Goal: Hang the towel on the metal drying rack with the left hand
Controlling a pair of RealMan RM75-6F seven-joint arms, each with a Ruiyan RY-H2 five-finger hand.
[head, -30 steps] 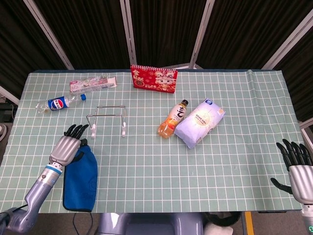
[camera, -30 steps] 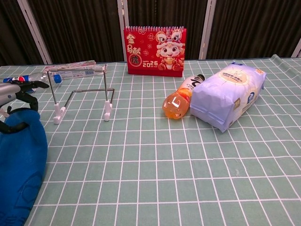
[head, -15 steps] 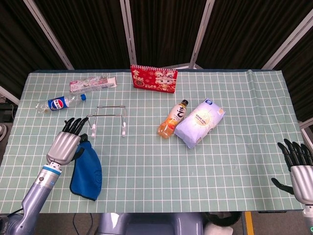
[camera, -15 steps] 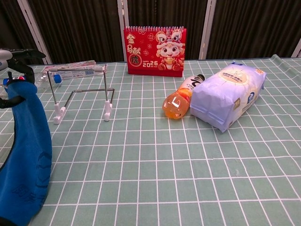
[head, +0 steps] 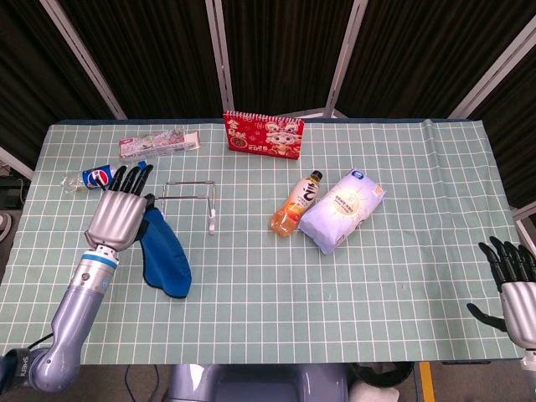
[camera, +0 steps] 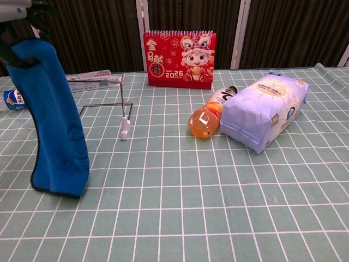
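My left hand [head: 120,219] is raised over the left part of the table [head: 402,276] and grips the top end of the blue towel [camera: 54,117]. The towel hangs at a slant from my grip, toward the near side and the right; in the chest view its lower edge is close to the checked tablecloth, though I cannot tell whether it touches. In that view only a dark bit of my hand shows at the upper left corner, above the cloth.

The metal drying rack [head: 194,201] stands just beside the towel, on the side toward the table's middle. From the chest view the hanging towel covers the rack's left post, and only the right post with its white foot shows clearly.

My right hand [head: 512,283] is at the table's near right corner, well apart from everything, fingers spread and holding nothing.

Near the far left edge lie a Pepsi bottle [head: 95,177] and, beyond it, a flat pink-and-white packet [head: 159,143]. A red desk calendar [camera: 180,59] stands at the middle of the far edge. Right of centre an orange drink bottle [camera: 209,115] lies on its side, touching a pale blue pack of tissues [camera: 263,110].
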